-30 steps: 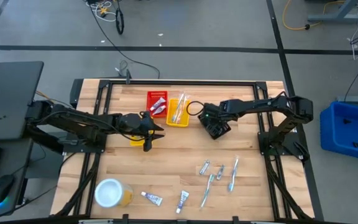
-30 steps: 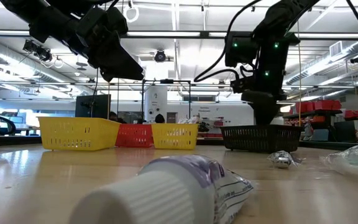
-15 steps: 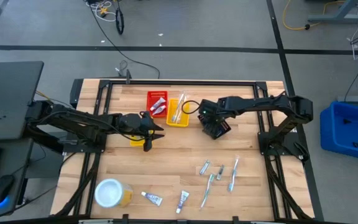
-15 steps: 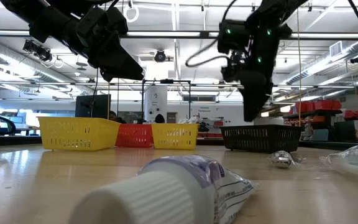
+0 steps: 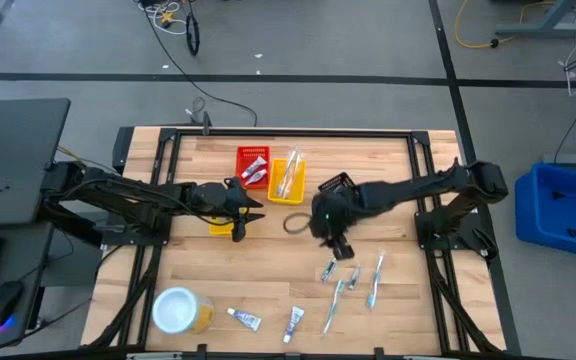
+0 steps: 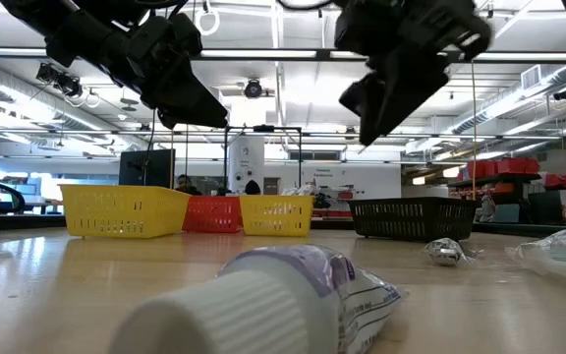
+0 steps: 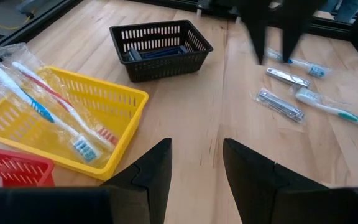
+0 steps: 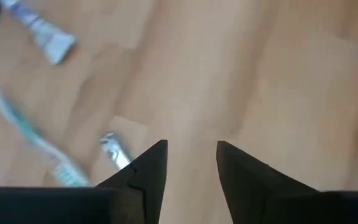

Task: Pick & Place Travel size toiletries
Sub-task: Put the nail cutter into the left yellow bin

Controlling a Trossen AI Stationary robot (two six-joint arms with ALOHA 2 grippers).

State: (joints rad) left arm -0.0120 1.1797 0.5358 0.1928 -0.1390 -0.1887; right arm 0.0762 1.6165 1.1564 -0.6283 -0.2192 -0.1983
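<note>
High view checked first. Right gripper found over mid-table, just above the loose cluster of toothbrushes and wrapped nail clippers; fingers parted in the right wrist view, nothing between them, bare wood, a nail clipper and a green toothbrush below. Left gripper parked beside the baskets, jaws apart and empty in the left wrist view.

Sorted so far, as judged: tubes in the red basket, wrapped toothbrushes in the yellow basket, a dark blue item in the black basket.

Left to place: cluster of toothbrushes and nail clippers at right centre, plus two small tubes near the front edge, close to the yellow round container. Roughly half done, by estimate. Next pick likely from the cluster under the right gripper.
</note>
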